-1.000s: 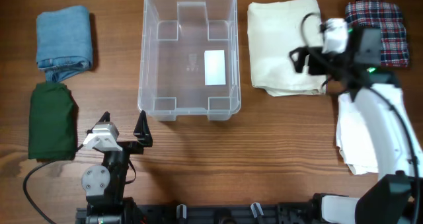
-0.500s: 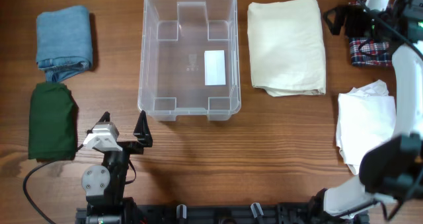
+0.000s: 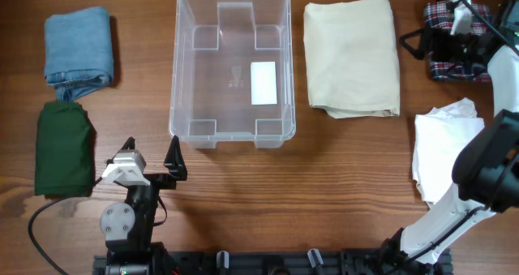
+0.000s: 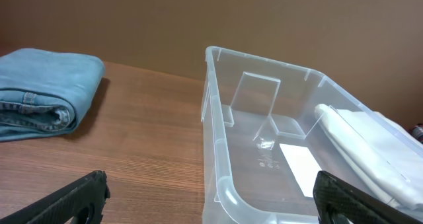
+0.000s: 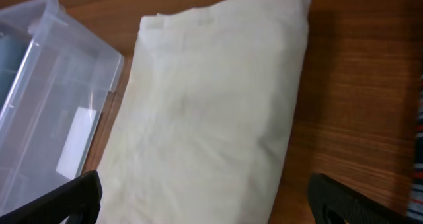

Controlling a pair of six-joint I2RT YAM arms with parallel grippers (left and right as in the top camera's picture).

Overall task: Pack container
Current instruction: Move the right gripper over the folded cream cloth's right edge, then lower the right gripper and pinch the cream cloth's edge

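The container [image 3: 231, 80] lies near left hand [image 3: 152, 148]; right hand [image 3: 415, 45] well apart

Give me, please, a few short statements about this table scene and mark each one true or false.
1. The container has nothing packed in it. True.
2. The folded blue jeans lie to the right of the container. False: they lie to its left, beyond the green cloth.
3. The left hand is open and holds nothing. True.
4. The cream cloth is inside the container. False: it lies outside, just to the container's right.
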